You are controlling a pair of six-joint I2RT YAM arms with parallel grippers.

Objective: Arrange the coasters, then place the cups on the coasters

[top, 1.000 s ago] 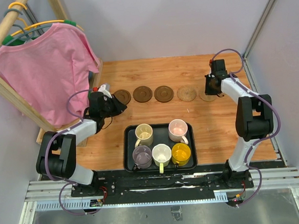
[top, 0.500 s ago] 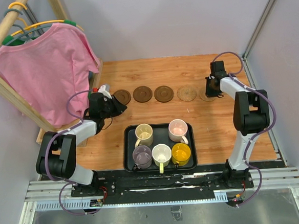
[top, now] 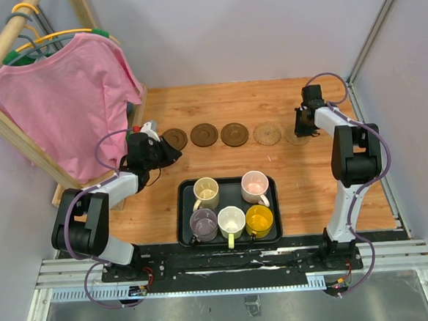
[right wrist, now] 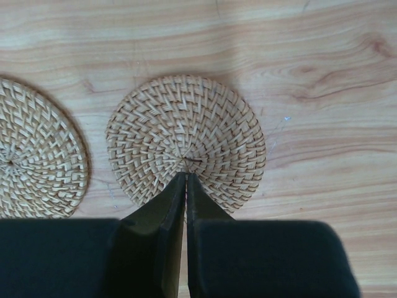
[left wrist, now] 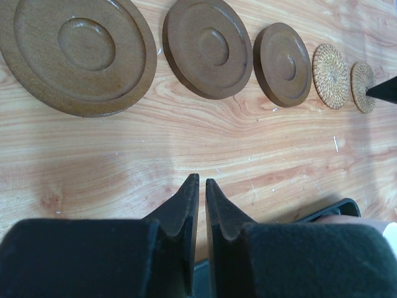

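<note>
Step in hand: arranging the coasters; the right end effector (right wrist: 185, 177) rests its tips on the centre of the far-right woven coaster (right wrist: 186, 143), apparently to nudge it into line.
Right end effector: fingers pressed together, nothing between them.
Left end effector (left wrist: 198, 186): fingers nearly together with a thin gap, holding nothing, above bare worktop (left wrist: 186, 136) near the leftmost brown coaster (left wrist: 77, 53).
Coasters: five in a row across the far worktop; three brown (top: 204, 135), two woven (top: 267, 134) to their right.
Cups: all five on the black tray (top: 183, 221) nearer the arms; none on a coaster yet.
Doing it well: press lightly and slide slowly, so the tips do not snag in the weave or tip the disc; match the row's spacing.
Materials: brown coasters are smooth, rigid discs with a raised rim and dished centre; woven ones are flat, tan, radially plaited, rough and probably light; worktop is grained wood.
</note>
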